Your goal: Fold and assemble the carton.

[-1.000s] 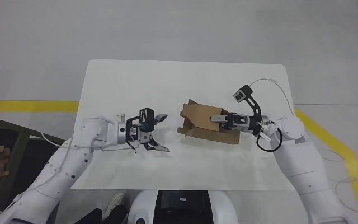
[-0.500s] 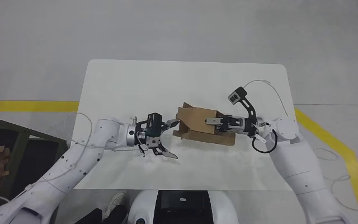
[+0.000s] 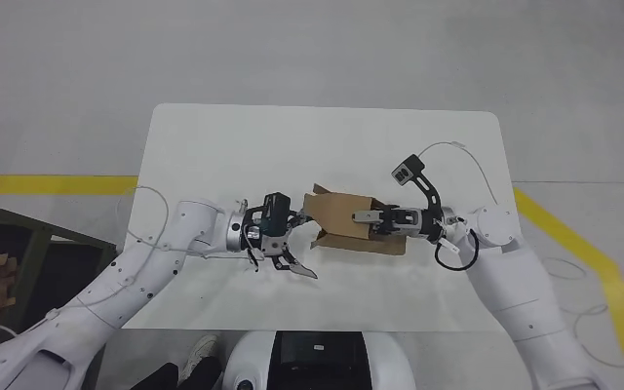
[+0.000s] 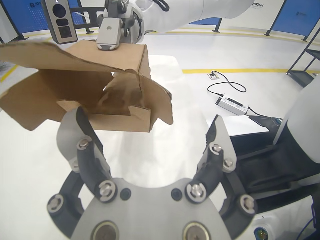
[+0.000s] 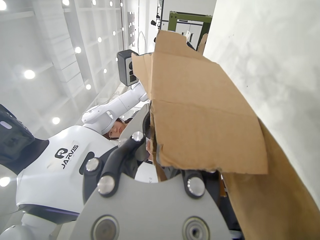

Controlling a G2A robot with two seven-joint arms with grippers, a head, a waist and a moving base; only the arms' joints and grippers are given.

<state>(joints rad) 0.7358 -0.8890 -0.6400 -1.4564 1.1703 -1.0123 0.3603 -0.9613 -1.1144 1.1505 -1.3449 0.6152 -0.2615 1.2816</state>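
Black-and-silver left gripper [image 4: 148,116], jaws spread wide and holding nothing, hovers well above the white table [image 3: 195,146] near its middle, facing the open end of a brown corrugated cardboard carton [image 4: 82,93]. One of its fingertips [image 4: 83,123] sits right at the carton's lower lip; whether it touches cannot be told. The carton is on its side over the centre of the table, mouth turned toward the left edge, held above the tabletop by the right gripper. Its flaps are not yet closed. The upper flap [image 4: 50,56] juts out flat over the mouth, a side flap [image 4: 157,101] splays toward the front edge, and another is creased inward inside the box. The flap edges look ragged.

At the carton's farther end, toward the right edge, the right gripper [image 4: 108,47] is clamped on the top panel, one finger lying flat on the outside of the board. Beyond the table, a grey power unit [image 4: 233,103] with a black cable [image 4: 226,86] lies on the floor [image 4: 262,56].

The work appears to be at the flap-folding step, with the mouth yet to be shut. Several things could go wrong. A push from the open left jaws could slide or twist the light carton against the single right-hand pinch and pry it loose. A fingertip could snag under the splayed flap and crumple or tear the ragged board. Folding the upper flap first would leave the side flap trapped outside.
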